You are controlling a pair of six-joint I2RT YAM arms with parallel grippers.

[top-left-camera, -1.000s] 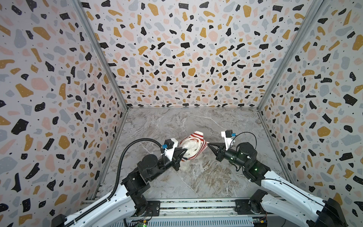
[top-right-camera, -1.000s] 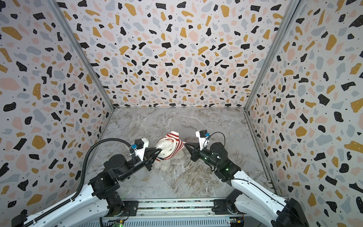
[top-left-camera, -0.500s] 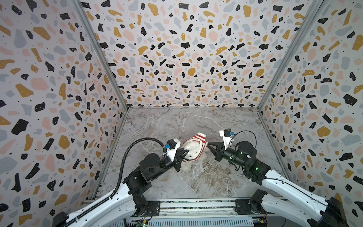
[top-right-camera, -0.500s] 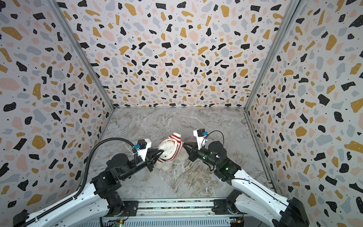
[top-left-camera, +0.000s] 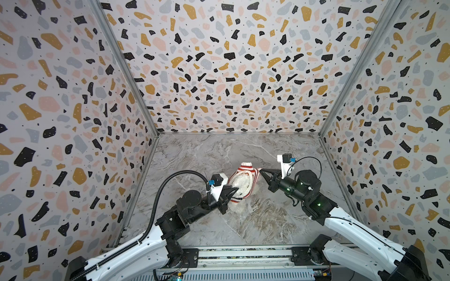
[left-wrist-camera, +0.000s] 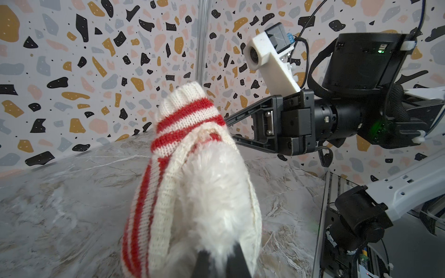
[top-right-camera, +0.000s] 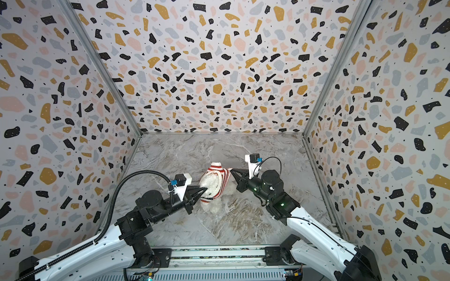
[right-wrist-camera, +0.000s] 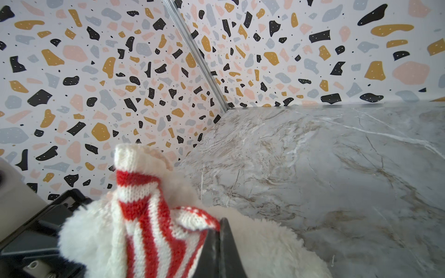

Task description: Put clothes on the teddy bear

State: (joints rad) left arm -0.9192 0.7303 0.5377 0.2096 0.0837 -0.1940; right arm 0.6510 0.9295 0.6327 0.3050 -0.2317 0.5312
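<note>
The teddy bear [top-left-camera: 242,183] [top-right-camera: 211,183], white and fluffy, is held up above mid-table with a red-and-white striped sweater [top-left-camera: 246,167] [top-right-camera: 216,167] partly round it, the collar standing up at the back. My left gripper [top-left-camera: 235,191] [top-right-camera: 205,188] reaches into the sweater's open hem. In the left wrist view it [left-wrist-camera: 220,255] is shut with the bear's white fur [left-wrist-camera: 212,192] between the fingers, and the cream hem lies just beside them. My right gripper [top-left-camera: 260,170] [top-right-camera: 231,169] [right-wrist-camera: 220,220] is shut on the sweater's striped edge [right-wrist-camera: 192,216], pulling it taut. The bear's face is hidden.
Terrazzo-patterned walls [top-left-camera: 231,73] close in the left, back and right sides. The marble table [top-left-camera: 219,150] stretches behind the bear. A metal rail [top-left-camera: 243,255] carrying both arm bases runs along the front edge.
The left gripper has edged right, further into the sweater's opening. The right gripper's tip has shifted slightly toward the back with the sweater edge, and the collar now stands more upright.
</note>
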